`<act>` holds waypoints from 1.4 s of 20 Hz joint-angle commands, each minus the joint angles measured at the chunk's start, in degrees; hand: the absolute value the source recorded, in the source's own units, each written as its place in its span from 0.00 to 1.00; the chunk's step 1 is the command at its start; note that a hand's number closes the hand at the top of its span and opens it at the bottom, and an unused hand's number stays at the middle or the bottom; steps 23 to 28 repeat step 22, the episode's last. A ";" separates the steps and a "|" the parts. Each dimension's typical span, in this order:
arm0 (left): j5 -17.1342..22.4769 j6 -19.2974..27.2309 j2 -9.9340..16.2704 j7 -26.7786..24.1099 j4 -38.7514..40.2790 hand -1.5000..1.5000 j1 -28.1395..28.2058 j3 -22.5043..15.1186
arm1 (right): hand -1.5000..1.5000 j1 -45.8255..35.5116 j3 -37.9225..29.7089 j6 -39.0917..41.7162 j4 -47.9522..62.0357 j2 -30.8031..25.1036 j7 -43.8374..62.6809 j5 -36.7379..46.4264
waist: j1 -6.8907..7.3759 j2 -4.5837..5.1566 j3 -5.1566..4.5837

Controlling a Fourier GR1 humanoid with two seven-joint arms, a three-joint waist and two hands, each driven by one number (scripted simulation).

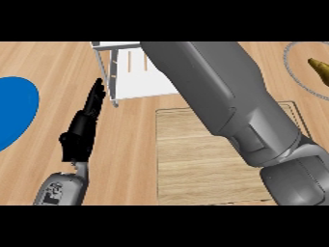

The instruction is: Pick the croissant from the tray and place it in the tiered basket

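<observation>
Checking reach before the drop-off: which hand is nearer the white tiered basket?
Left. The left hand has its straight fingers beside the tiered basket. The right hand is out of view; only its forearm crosses over the basket.

The pale wooden tray [202, 164] lies flat right of the left fingers [95, 99]; the white tiered basket [135, 72] stands just beyond them.
</observation>
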 commanded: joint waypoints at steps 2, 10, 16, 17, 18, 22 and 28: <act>0.44 0.09 0.88 -1.25 0.45 0.50 1.46 1.49 | 0.00 -0.54 -3.48 -13.32 -2.23 -0.34 2.04 0.53 | -1.23 -0.36 0.04; 0.21 1.57 0.38 0.47 0.01 0.50 1.43 2.39 | 0.00 5.22 -6.80 -19.27 -11.17 -3.86 9.45 3.07 | -5.23 -1.75 0.18; 0.06 1.64 1.63 1.60 -3.43 0.50 6.09 2.68 | 0.00 19.28 -9.47 -17.28 -27.23 -7.44 6.59 0.70 | -7.52 -2.83 0.34; -0.51 3.14 0.38 2.03 -3.53 0.50 5.64 2.41 | 0.00 21.65 -9.07 -16.05 -30.59 -6.71 6.89 0.13 | -7.95 -2.92 0.33; 0.51 2.57 1.28 0.96 -2.95 0.50 6.30 3.84 | 0.00 25.80 -9.14 -14.10 -33.43 -9.11 4.42 -0.69 | -8.29 -2.75 0.32; 0.27 2.86 1.60 2.24 -4.01 0.50 6.51 4.04 | 0.00 35.63 -8.71 -11.14 -46.56 -10.07 2.37 -4.59 | -9.94 -3.21 0.38; 0.27 2.86 1.60 2.24 -4.01 0.50 6.51 4.04 | 0.00 35.63 -8.71 -11.14 -46.56 -10.07 2.37 -4.59 | -9.94 -3.21 0.38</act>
